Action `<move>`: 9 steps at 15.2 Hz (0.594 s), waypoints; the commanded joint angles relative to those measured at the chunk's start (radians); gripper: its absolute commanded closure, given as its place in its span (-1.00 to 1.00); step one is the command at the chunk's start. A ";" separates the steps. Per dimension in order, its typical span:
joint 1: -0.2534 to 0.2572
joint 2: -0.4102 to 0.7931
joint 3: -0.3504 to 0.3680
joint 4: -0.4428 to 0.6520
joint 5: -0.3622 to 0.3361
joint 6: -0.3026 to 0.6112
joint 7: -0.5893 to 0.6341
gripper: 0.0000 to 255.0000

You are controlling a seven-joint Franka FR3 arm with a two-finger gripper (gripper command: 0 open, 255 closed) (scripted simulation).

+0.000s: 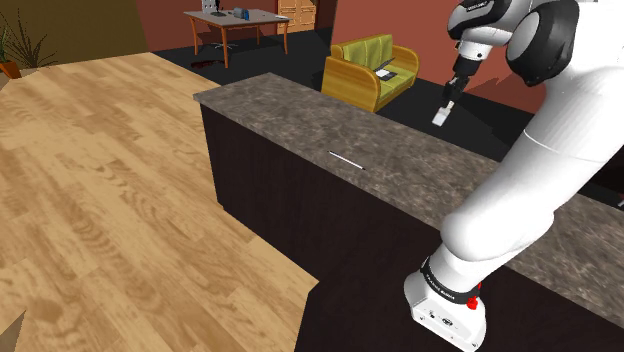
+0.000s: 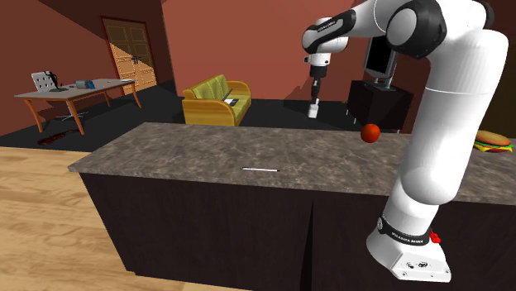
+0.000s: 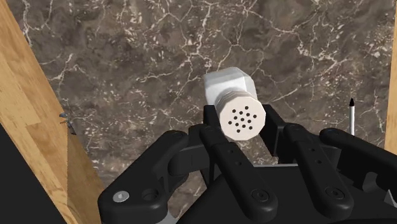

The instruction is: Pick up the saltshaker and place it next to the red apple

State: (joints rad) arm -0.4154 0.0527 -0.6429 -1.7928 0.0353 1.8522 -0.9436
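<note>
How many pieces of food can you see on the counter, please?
2. The red apple sits near the counter's far edge, and a burger lies at the second exterior view's right edge, right of the arm. The arm may hide others.

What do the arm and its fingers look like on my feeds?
The arm is glossy white with rounded links and dark grey joints. A black band with white lettering rings its base, beside a small red button. The gripper is all black; its fingers are flat bars with round screws.
</note>
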 commanded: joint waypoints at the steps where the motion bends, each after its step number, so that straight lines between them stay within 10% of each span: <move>1: -0.030 0.031 -0.023 0.029 0.022 -0.005 -0.060 1.00; 9: -0.182 0.176 -0.094 0.174 0.129 -0.049 -0.292 1.00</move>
State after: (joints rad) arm -0.5713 0.1972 -0.7297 -1.6552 0.1418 1.8175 -1.1996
